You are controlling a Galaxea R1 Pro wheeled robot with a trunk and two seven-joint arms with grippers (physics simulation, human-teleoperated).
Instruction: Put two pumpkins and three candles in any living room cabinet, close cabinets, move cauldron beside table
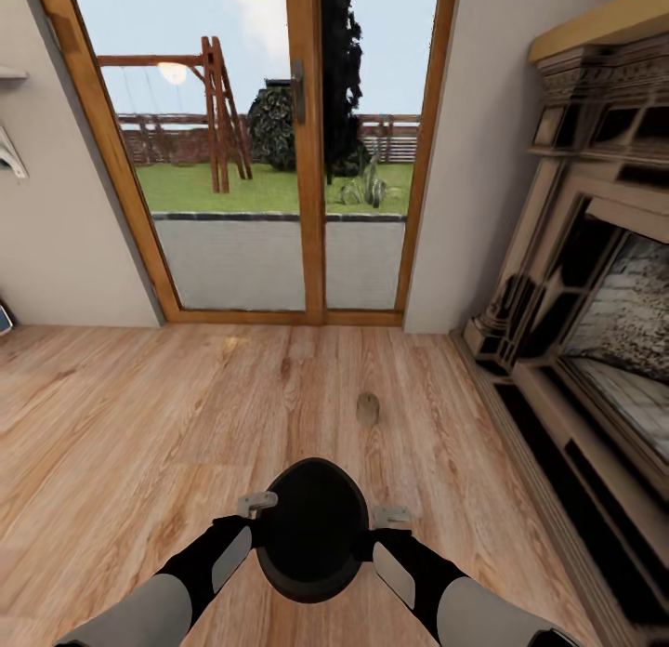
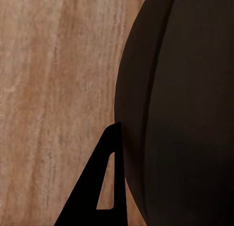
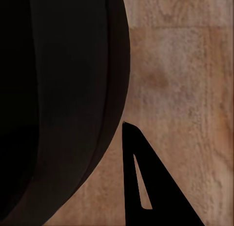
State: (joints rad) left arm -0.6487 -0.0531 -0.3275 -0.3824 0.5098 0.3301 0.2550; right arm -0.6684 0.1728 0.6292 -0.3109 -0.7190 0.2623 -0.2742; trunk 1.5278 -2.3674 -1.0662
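Wood-plank floor [image 1: 139, 424] runs to a glass patio door [image 1: 251, 145]; a fireplace [image 1: 595, 303] stands right. The cauldron [image 1: 311, 526], long axis pointing doorward, sits pressed between both end effectors; their opening cannot be told.

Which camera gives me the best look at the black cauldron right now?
The head view: the whole cauldron shows there, between both arms above the wood floor. The left wrist view and right wrist view each catch just one curved dark side, close up.

A home living room: wood floor [image 1: 139, 415], ornate fireplace [image 1: 595, 294], glass patio doors [image 1: 269, 145] onto a garden.
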